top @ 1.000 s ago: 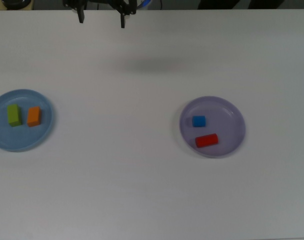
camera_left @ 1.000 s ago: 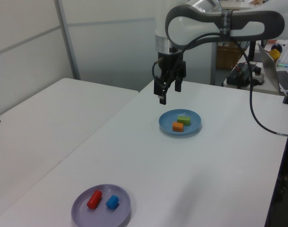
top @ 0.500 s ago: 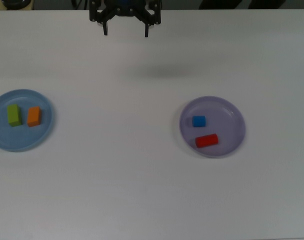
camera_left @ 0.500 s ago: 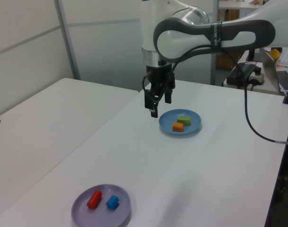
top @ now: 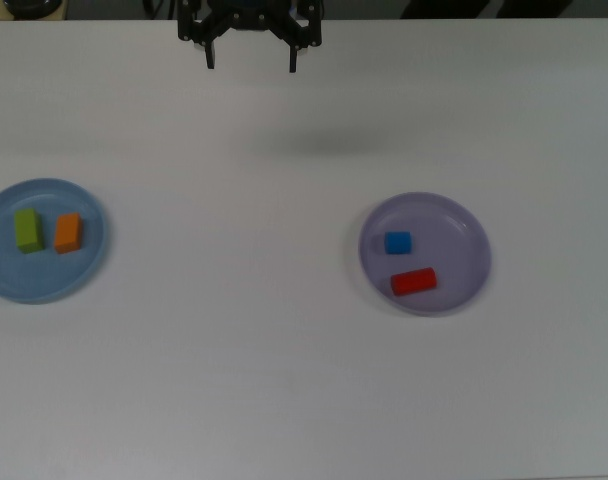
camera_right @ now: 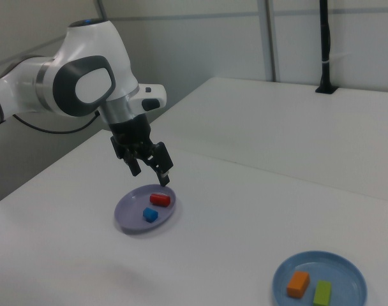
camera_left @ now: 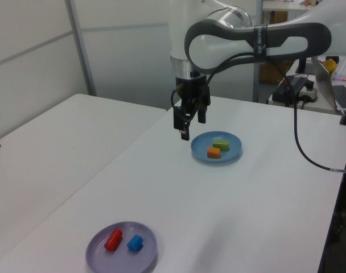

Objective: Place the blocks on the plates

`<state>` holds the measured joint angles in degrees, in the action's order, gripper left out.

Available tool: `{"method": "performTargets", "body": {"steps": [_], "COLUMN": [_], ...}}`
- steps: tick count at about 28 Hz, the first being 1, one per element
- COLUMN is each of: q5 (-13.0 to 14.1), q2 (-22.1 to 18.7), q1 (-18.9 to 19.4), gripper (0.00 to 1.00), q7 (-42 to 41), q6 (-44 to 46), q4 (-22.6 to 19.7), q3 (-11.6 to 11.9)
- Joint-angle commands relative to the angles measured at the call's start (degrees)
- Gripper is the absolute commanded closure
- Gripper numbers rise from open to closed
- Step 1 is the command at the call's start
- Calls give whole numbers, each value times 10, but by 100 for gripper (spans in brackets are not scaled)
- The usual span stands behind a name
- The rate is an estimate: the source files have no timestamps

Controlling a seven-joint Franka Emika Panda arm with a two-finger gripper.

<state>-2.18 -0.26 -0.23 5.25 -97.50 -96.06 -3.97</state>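
In the top view the light blue plate (top: pixel 44 282) lies at the left with a lime-green block (top: pixel 27 230) and an orange block (top: pixel 68 232) side by side on it. On the right, the lavender plate (top: pixel 459 232) carries a blue cube (top: pixel 397 242) and a red block (top: pixel 413 281). My gripper (top: pixel 251 62) hangs open and empty above the table's far edge, between the two plates and well away from both. The right view shows the gripper (camera_right: pixel 150 176) high over the table, nearer the camera than the lavender plate (camera_right: pixel 126 211).
A second white table (camera_left: pixel 59 142) adjoins along the left view's left. Cables and desk equipment (camera_left: pixel 298 85) stand beyond the table at the left view's right. In the right view a black pole (camera_right: pixel 324 44) rises at the far edge.
Over the last second the gripper moved toward the top view's right and turned about its axis, then held still. The blocks and plates stayed put.
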Motion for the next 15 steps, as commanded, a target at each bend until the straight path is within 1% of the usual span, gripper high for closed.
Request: {"method": "performTargets", "body": {"steps": [1,15], "q5": [7,7], "q2": [-4,-4], "q1": [21,16], "gripper": [0,0], "q7": [-1,0], "q6": [14,11], "q4": [2,3], "q3": [20,18]}}
